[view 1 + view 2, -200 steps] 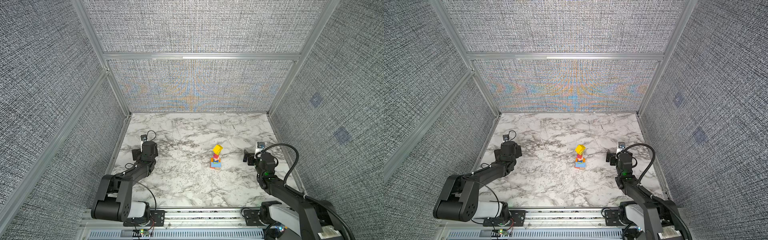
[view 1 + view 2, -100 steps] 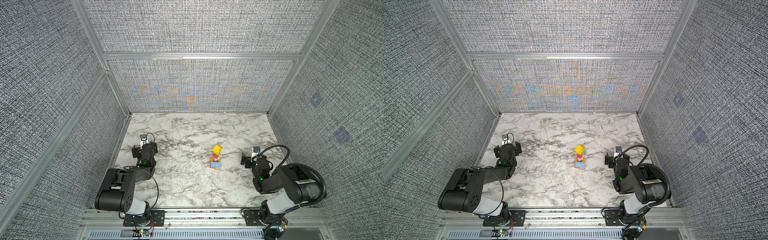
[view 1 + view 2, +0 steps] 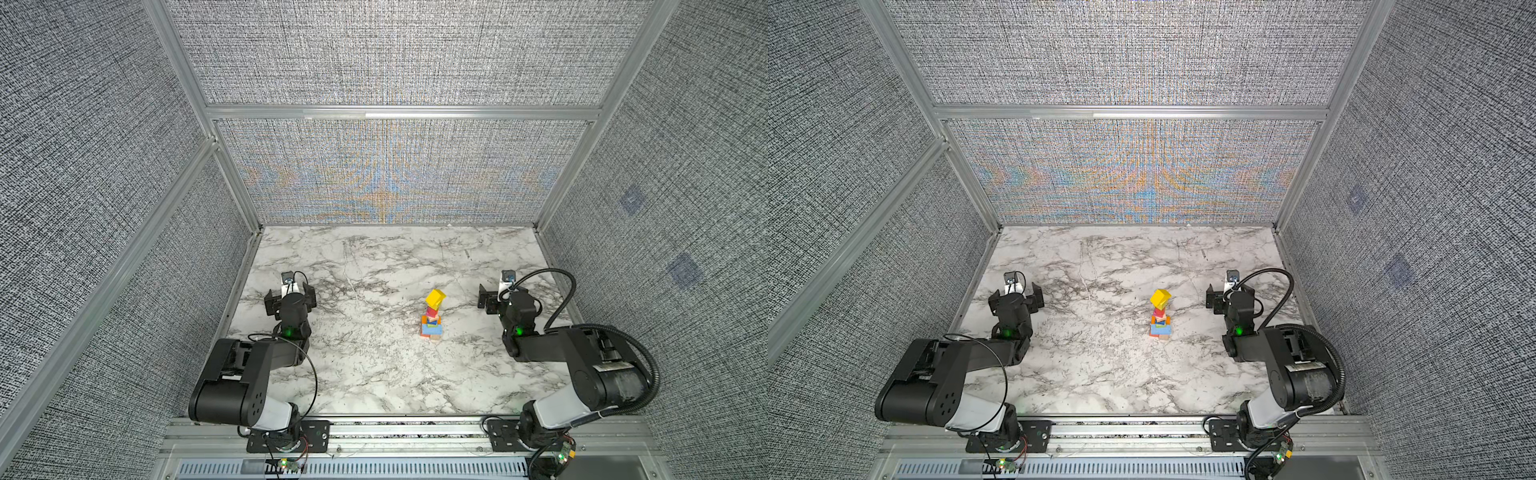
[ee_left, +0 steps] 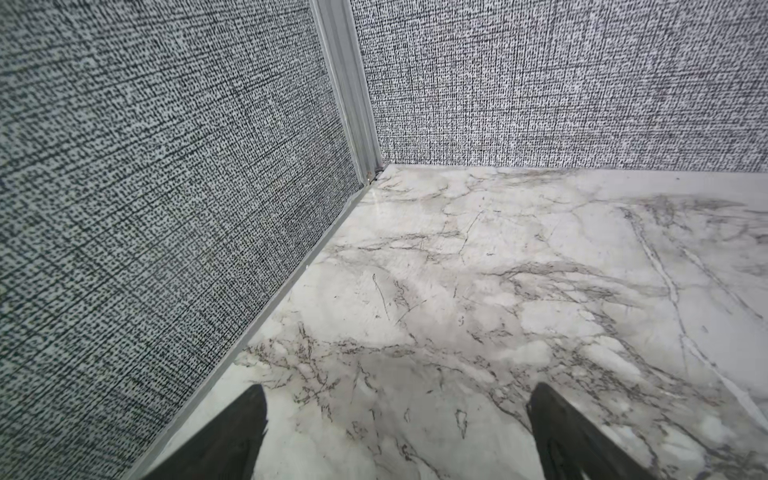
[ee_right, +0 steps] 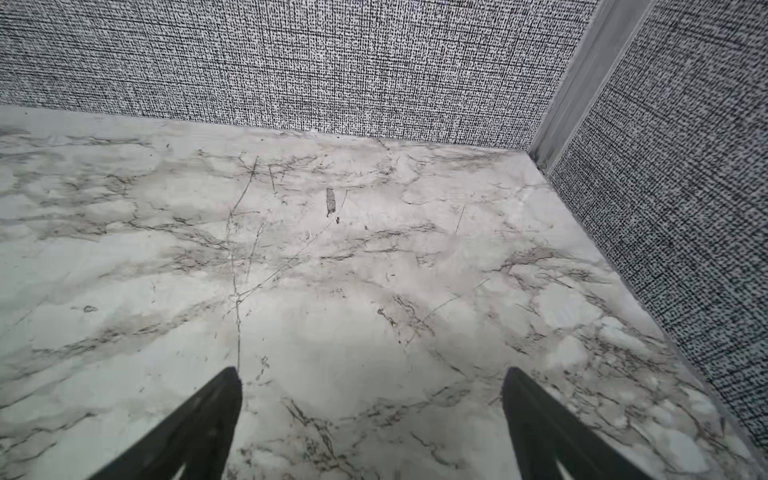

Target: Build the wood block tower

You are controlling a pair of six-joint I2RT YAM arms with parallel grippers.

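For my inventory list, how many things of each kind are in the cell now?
Block tower: 1
Robot arms: 2, left arm and right arm
Open hands: 2, left hand and right hand
Marble table: 1
Total: 6

Left claw (image 3: 290, 299) spread wide; right claw (image 3: 503, 300) likewise; both arms folded low.

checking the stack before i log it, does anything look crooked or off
Only the yellow cube on top of the tower. It sits twisted at an angle to the layers beneath instead of squared up with them. The tower otherwise stands, and nothing has fallen off.
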